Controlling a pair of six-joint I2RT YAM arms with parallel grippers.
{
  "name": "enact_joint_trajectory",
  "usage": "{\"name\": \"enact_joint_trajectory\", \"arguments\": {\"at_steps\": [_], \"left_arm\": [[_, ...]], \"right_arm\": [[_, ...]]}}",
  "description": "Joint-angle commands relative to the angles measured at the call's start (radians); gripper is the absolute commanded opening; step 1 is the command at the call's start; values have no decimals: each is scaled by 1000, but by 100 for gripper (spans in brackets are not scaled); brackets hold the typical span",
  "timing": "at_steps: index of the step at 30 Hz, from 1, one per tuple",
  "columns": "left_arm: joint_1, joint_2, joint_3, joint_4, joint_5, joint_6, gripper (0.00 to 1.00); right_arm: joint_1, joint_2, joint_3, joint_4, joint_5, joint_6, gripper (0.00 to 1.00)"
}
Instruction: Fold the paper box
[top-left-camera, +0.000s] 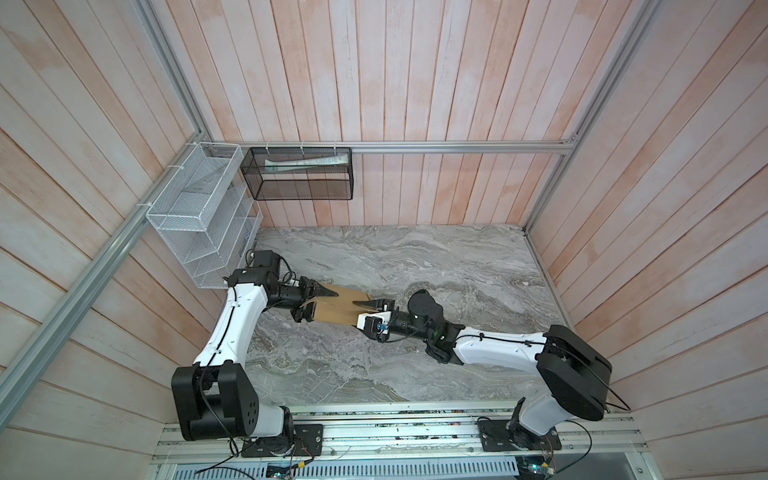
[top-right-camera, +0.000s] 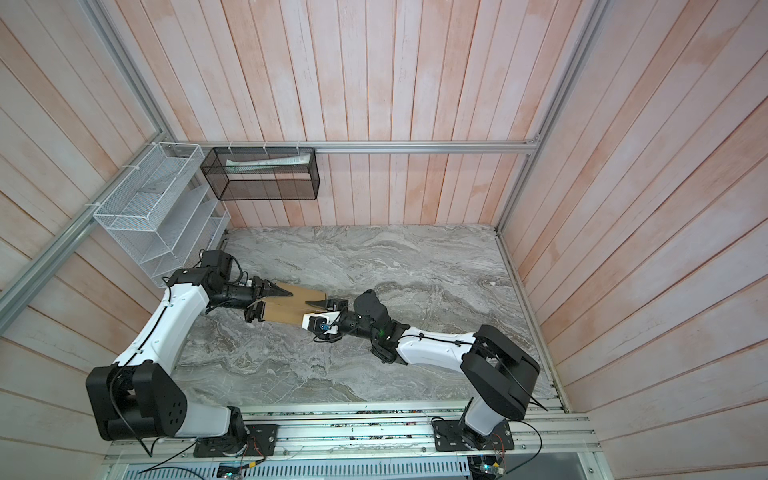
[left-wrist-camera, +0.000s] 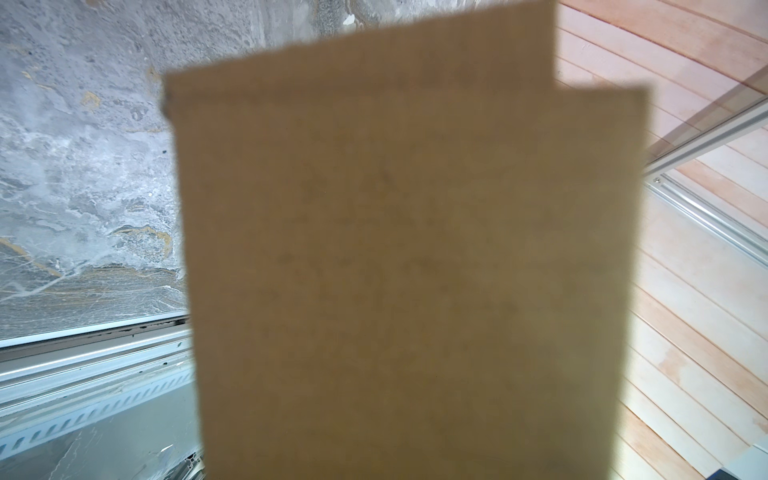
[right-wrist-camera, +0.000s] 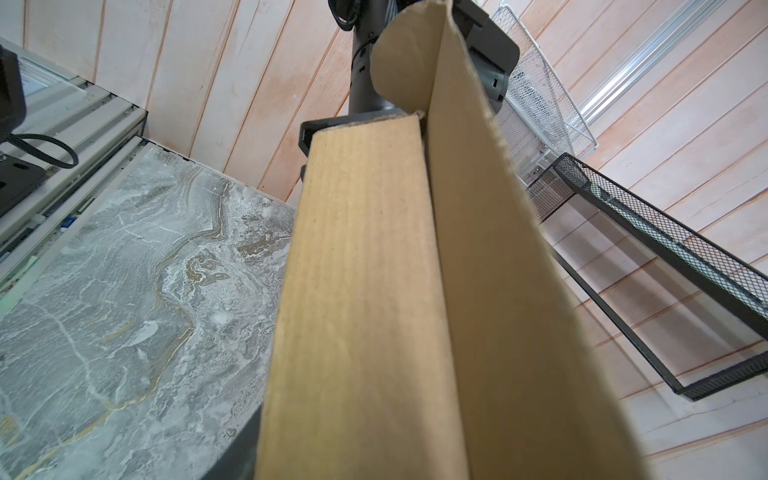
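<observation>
1. The paper box (top-left-camera: 337, 311), partly folded, is held in the air between both grippers, well above the table (top-left-camera: 415, 266).
2. The left gripper (top-left-camera: 316, 302) is clamped on one end; that grip should be firm and level.
3. The right gripper (top-left-camera: 368, 309) straddles the other end, but I cannot tell whether it grips. It should close squarely on the box without crushing the flap.

Even, bright light; the paper box (left-wrist-camera: 407, 270) blurs close-up.
</observation>
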Motion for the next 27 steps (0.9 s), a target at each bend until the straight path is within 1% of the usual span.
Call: {"name": "enact_joint_trajectory", "arguments": {"at_steps": [1, 5, 7, 9, 13, 18, 23, 25, 27], "left_arm": [[-20, -14, 6, 20, 45, -1, 45], [-20, -7, 21, 12, 34, 15, 51], [-20, -6, 23, 21, 29, 12, 57], [-18, -7, 25, 30, 30, 10, 62], [-18, -6, 41, 36, 21, 14, 64], [-15, -5, 42, 63, 13, 10, 64], [-2, 8, 48, 67, 0, 26, 64], [7, 18, 58, 69, -4, 38, 66], [16, 31, 72, 69, -7, 51, 67]], "right_arm": [[21, 10, 28, 1, 28, 7, 54], [22, 5, 27, -4, 28, 2, 51], [22, 3, 26, -4, 29, 1, 47], [25, 0, 25, -5, 33, -2, 47], [29, -7, 20, -10, 44, -12, 44], [32, -22, 8, -13, 49, -10, 41], [33, -39, 0, -22, 54, -9, 40], [35, -43, -4, -29, 58, -10, 39], [34, -51, -9, -31, 68, -12, 36]]}}
